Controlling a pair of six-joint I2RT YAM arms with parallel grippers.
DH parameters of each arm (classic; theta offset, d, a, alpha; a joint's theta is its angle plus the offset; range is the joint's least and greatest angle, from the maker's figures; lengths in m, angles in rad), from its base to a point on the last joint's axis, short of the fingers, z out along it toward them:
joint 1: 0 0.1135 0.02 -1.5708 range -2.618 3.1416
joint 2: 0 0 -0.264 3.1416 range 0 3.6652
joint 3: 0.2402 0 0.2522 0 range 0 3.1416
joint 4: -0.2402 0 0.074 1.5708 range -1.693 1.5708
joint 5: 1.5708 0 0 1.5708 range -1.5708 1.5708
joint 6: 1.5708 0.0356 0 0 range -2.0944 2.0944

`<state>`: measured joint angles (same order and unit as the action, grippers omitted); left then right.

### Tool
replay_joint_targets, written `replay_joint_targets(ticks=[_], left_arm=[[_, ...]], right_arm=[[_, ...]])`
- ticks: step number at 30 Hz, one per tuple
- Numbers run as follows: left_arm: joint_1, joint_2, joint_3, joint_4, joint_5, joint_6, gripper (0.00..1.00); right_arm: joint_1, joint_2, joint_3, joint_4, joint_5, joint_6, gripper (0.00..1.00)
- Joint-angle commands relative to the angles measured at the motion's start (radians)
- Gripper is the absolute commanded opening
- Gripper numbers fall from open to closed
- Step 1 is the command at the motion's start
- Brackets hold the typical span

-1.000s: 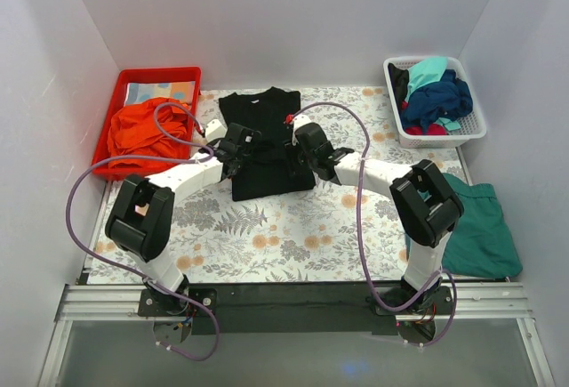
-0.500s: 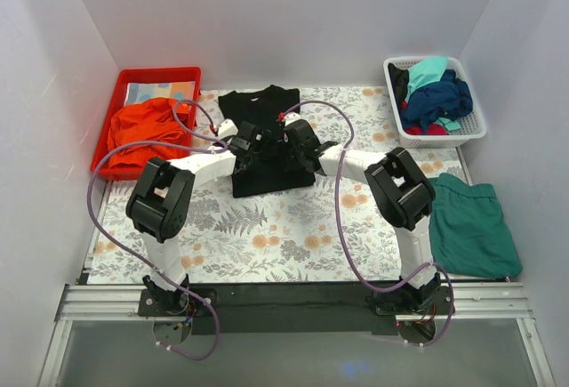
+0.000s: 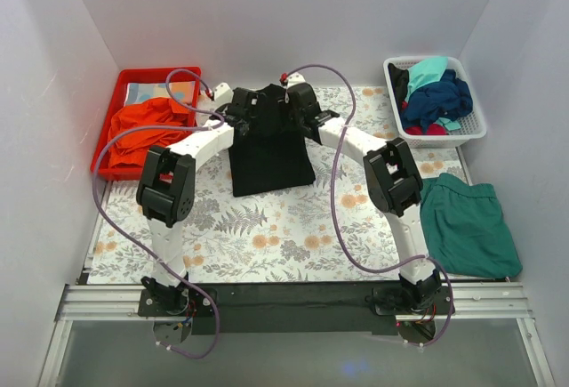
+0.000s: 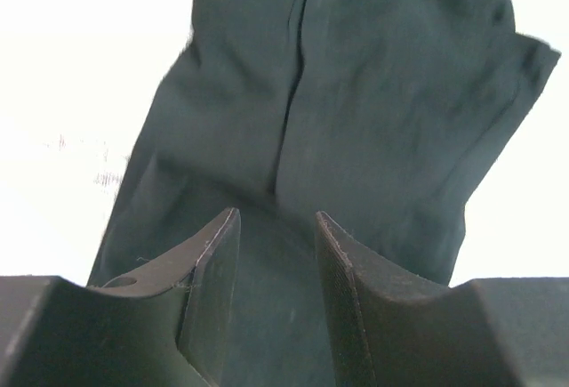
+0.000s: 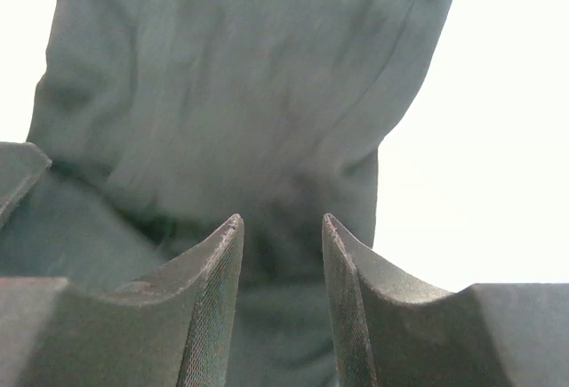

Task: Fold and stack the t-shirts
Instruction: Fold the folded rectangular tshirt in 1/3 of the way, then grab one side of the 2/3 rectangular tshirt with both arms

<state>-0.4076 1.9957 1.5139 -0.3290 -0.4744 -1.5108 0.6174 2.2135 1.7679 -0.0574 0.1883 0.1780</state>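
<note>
The black t-shirt (image 3: 271, 160) lies flat on the flowered table, spread out with its collar end at the far side. My left gripper (image 3: 251, 109) and right gripper (image 3: 295, 105) hover side by side over its far end. In the left wrist view the jaws (image 4: 276, 227) stand apart over the black cloth (image 4: 373, 93), which has a lengthwise fold and a small white patch at its top edge. In the right wrist view the jaws (image 5: 282, 227) also stand apart over the cloth (image 5: 231, 76). Neither holds anything.
A red tray (image 3: 116, 84) with orange cloth stands at the far left. A white basket (image 3: 476, 129) at the far right holds turquoise (image 3: 427, 71) and navy (image 3: 440, 98) shirts. A teal shirt (image 3: 467, 227) lies at the right edge.
Both grippers have moved from the middle of the black t-shirt to its far collar end. The shirt's near hem has stayed in place.
</note>
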Motion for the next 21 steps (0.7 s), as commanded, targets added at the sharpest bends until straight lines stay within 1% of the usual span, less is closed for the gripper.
replay_joint_targets(ticks=[1,3,5,6,7,9,10,11,12,13,14,16,17,18,19,20,21], left_arm=[[0.055,0.067,0.106,-0.002,-0.010,0.053,0.37],[0.067,0.061,0.114,-0.007,-0.007,0.063,0.36],[0.067,-0.003,0.082,0.010,-0.029,0.070,0.36],[0.067,-0.033,0.022,0.022,-0.030,0.077,0.36],[0.067,-0.064,-0.006,0.039,-0.033,0.086,0.37],[0.067,-0.144,-0.082,0.048,-0.035,0.098,0.38],[0.066,-0.165,-0.110,0.047,-0.033,0.103,0.39],[0.066,-0.193,-0.135,0.036,-0.030,0.104,0.40],[0.066,-0.215,-0.158,0.021,-0.039,0.084,0.40],[0.066,-0.260,-0.217,0.013,-0.035,0.080,0.41],[0.066,-0.280,-0.247,-0.002,-0.032,0.075,0.42],[0.067,-0.340,-0.332,-0.025,0.000,0.022,0.44],[0.067,-0.359,-0.365,-0.031,0.022,0.009,0.45],[0.067,-0.377,-0.392,-0.028,0.084,-0.015,0.45],[0.067,-0.405,-0.450,-0.019,0.112,-0.020,0.46],[0.067,-0.419,-0.480,0.002,0.144,-0.023,0.47],[0.067,-0.432,-0.512,0.014,0.163,-0.026,0.47]], right_arm=[[-0.050,0.083,0.189,-0.057,0.016,-0.041,0.47],[-0.064,0.068,0.206,-0.100,0.031,-0.048,0.47],[-0.070,0.014,0.124,-0.096,0.065,-0.054,0.47],[-0.071,-0.047,0.078,-0.090,0.077,-0.066,0.47],[-0.071,-0.081,-0.002,-0.085,0.091,-0.069,0.47],[-0.071,-0.174,-0.094,-0.079,0.097,-0.080,0.49],[-0.071,-0.205,-0.138,-0.070,0.096,-0.077,0.54],[-0.073,-0.233,-0.227,-0.068,0.080,-0.074,0.57],[-0.073,-0.280,-0.264,-0.067,0.068,-0.074,0.61],[-0.073,-0.303,-0.312,-0.061,0.056,-0.061,0.66],[-0.073,-0.323,-0.384,-0.058,0.021,-0.058,0.69],[-0.073,-0.376,-0.459,-0.042,-0.030,-0.037,0.72],[-0.073,-0.406,-0.532,-0.027,-0.088,-0.031,0.73],[-0.073,-0.422,-0.568,-0.006,-0.120,-0.025,0.73],[-0.073,-0.437,-0.599,0.037,-0.169,-0.005,0.74],[-0.073,-0.460,-0.632,0.048,-0.179,0.003,0.74],[-0.073,-0.466,-0.677,0.085,-0.228,0.006,0.74]])
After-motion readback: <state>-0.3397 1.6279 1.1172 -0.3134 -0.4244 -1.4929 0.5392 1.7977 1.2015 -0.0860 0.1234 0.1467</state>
